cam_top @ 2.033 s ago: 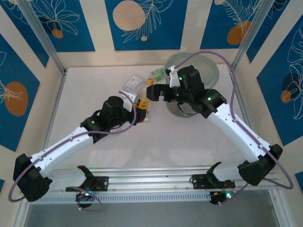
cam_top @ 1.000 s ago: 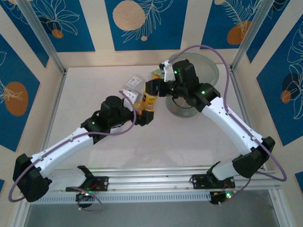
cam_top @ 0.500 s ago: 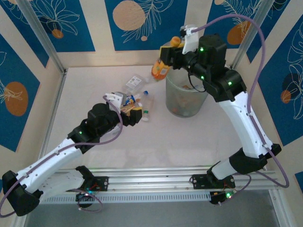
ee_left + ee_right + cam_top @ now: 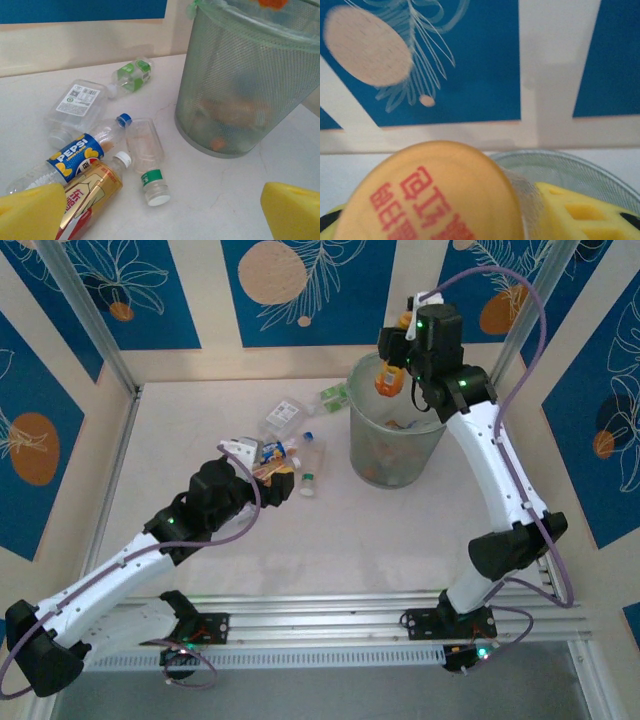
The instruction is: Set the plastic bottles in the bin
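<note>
My right gripper [image 4: 392,368] is shut on an orange-labelled plastic bottle [image 4: 387,381], held high over the far left rim of the bin [image 4: 372,455]. In the right wrist view the bottle [image 4: 430,195] sits between my yellow fingers [image 4: 580,215], with the bin's rim [image 4: 570,162] below. My left gripper [image 4: 282,480] is open, well above loose bottles left of the bin. Its view shows a Pepsi bottle [image 4: 75,157], a gold-labelled bottle [image 4: 92,192], a clear bottle with a green band [image 4: 147,160], a green-labelled bottle [image 4: 132,75] and a square clear one [image 4: 75,105]. The bin [image 4: 250,90] holds several bottles.
The loose bottles [image 4: 290,445] lie in a cluster at the back middle of the white table [image 4: 180,440]. Metal frame posts [image 4: 95,325] stand at the back corners, against blue patterned walls. Bare table lies to the left and in front of the bin.
The right arm has lifted the orange bottle up and rightward over the bin. The left arm has moved slightly to the left.
</note>
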